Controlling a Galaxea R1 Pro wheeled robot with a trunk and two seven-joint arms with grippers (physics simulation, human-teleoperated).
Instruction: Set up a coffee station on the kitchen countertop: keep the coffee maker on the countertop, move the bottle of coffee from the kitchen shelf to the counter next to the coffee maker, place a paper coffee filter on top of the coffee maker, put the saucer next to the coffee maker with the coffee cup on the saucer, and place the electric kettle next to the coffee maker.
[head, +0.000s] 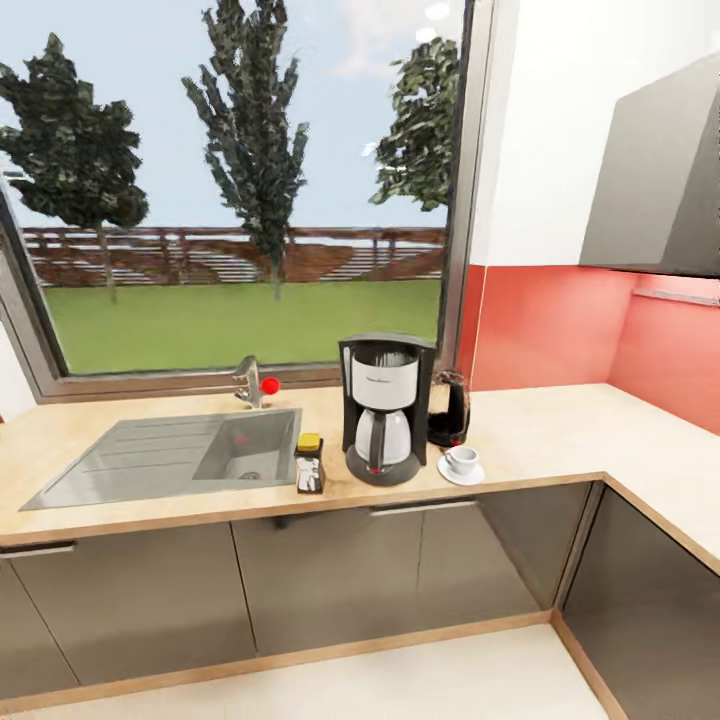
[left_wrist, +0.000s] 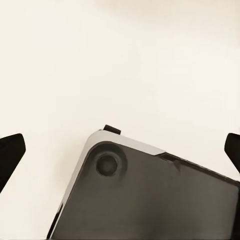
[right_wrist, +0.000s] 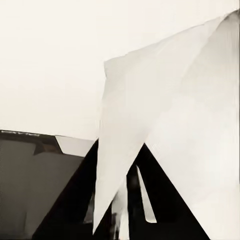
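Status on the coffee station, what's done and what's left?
Mostly set. On the countertop the coffee maker has the bottle of coffee on its sink side, the electric kettle on its other side, and the coffee cup sits on the saucer. In hand: the right gripper holds the paper coffee filter. Left: place the filter on top of the coffee maker.

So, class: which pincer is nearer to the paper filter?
Right. The right pincer is clamped on the paper filter, touching it; the left pincer hangs open, holding nothing, with no filter near it.
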